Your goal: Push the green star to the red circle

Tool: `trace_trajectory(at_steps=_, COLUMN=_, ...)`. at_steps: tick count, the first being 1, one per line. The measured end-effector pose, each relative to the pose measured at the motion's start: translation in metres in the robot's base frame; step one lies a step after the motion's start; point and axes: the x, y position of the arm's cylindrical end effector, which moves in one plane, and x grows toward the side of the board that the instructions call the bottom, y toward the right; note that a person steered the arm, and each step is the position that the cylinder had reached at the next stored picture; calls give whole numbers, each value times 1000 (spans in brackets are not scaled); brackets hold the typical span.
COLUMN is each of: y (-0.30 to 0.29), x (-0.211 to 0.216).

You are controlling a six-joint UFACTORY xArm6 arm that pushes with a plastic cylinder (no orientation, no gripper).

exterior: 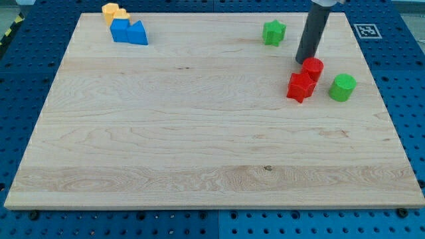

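The green star (273,32) lies near the view's top, right of centre. The red circle (313,68) stands lower and to the right of it, touching a red star-shaped block (300,87) at its lower left. My tip (303,62) is at the end of the dark rod that comes down from the view's top. It sits just at the upper left edge of the red circle and to the lower right of the green star, apart from the star.
A green circle (342,87) stands right of the red blocks. A blue block (128,32) and an orange block (114,12) sit together at the top left. The wooden board (199,133) rests on a blue perforated table; a marker tag (366,30) is at the top right.
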Motion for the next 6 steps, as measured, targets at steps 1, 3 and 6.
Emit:
trace_trajectory(at_steps=1, y=6, x=22)
trace_trajectory(at_steps=3, y=-35, x=-22)
trace_trajectory(at_steps=6, y=-118, x=-130)
